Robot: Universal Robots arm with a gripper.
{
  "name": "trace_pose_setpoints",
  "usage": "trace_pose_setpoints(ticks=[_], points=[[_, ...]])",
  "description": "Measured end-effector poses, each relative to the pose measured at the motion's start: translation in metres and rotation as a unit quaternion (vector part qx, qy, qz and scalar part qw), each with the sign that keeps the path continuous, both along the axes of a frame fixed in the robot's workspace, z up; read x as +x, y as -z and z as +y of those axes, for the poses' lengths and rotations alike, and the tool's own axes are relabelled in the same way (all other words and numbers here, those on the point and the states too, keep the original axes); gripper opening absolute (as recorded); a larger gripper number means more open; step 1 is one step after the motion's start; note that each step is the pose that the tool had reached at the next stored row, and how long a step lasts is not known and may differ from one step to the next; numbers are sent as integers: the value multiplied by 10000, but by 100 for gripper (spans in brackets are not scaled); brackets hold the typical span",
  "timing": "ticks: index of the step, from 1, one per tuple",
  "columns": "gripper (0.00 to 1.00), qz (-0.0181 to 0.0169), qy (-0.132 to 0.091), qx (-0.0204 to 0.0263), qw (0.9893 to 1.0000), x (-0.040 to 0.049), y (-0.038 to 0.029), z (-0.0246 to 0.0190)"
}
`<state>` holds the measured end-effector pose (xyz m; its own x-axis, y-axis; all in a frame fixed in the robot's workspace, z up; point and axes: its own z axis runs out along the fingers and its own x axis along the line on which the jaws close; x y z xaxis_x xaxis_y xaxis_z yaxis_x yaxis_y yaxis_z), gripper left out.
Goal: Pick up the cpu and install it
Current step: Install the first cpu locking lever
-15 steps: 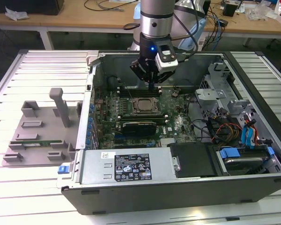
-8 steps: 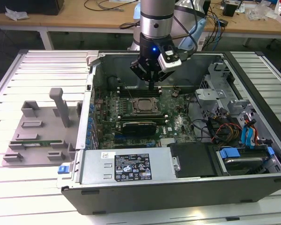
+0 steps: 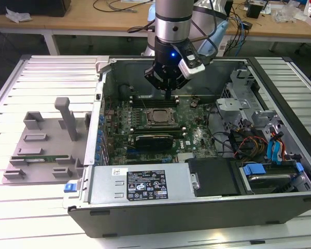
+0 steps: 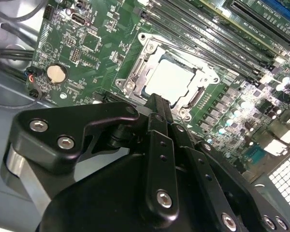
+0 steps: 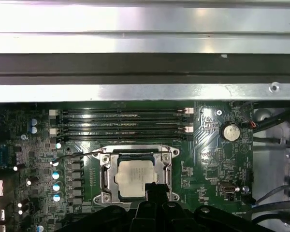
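pincer [image 3: 168,93] above motherboard [image 3: 189,137], open case [image 3: 207,202]

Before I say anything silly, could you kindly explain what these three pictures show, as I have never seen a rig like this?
The exterior view looks down on an open grey computer case lying on a slatted white table. Reaching into the case is a silver robot arm ending in a black claw. The two wrist views come from cameras riding on the arm, looking past the claw at the green circuit board below. On that board, the small flat silver-grey square cpu sits in its metal-framed socket. The claw hangs just above the socket and holds nothing; its fingers are together. Beside the case rests a grey plastic holder.
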<state>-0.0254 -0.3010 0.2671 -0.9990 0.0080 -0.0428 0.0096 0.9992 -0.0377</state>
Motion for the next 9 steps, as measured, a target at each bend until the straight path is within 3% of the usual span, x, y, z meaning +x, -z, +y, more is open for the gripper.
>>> trace_pose_setpoints(ticks=[7,9], points=[[11,0,-20,-3,10000,-1,0,0],[11,0,-20,-3,10000,-77,0,0]])
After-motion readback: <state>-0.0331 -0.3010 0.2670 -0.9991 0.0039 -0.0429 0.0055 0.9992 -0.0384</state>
